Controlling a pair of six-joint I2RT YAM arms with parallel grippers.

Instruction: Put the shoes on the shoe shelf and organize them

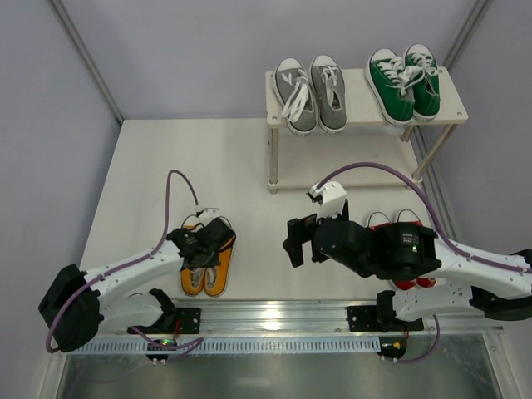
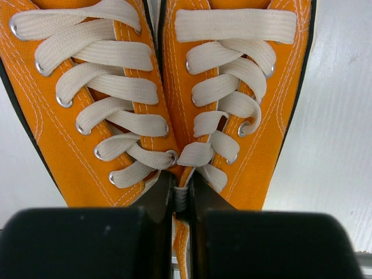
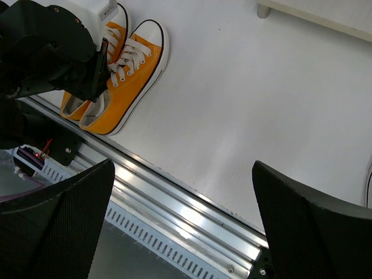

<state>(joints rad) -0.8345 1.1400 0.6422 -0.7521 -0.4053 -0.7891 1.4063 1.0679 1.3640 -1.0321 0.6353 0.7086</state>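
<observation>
The orange shoes (image 1: pixel 206 273) lie side by side on the table at the near left, toes pointing away from the arms. My left gripper (image 1: pixel 202 248) is shut on their touching inner collars, and in the left wrist view the orange shoes (image 2: pixel 116 116) fill the frame above the left gripper (image 2: pixel 181 192). My right gripper (image 1: pixel 293 241) hangs open over the middle of the table with nothing between its fingers, and the right gripper (image 3: pixel 183 165) looks down on the table, the rail and the orange shoes. The shoe shelf (image 1: pixel 357 93) stands at the far side. A grey pair (image 1: pixel 312 96) and a green pair (image 1: pixel 405 81) rest on its top board.
A red pair with white toe caps (image 1: pixel 382 220) lies near right, mostly hidden under the right arm. A metal rail (image 1: pixel 274 316) runs along the table's near edge. Grey walls close the left, back and right. A shelf post foot (image 3: pixel 264 10) shows in the right wrist view.
</observation>
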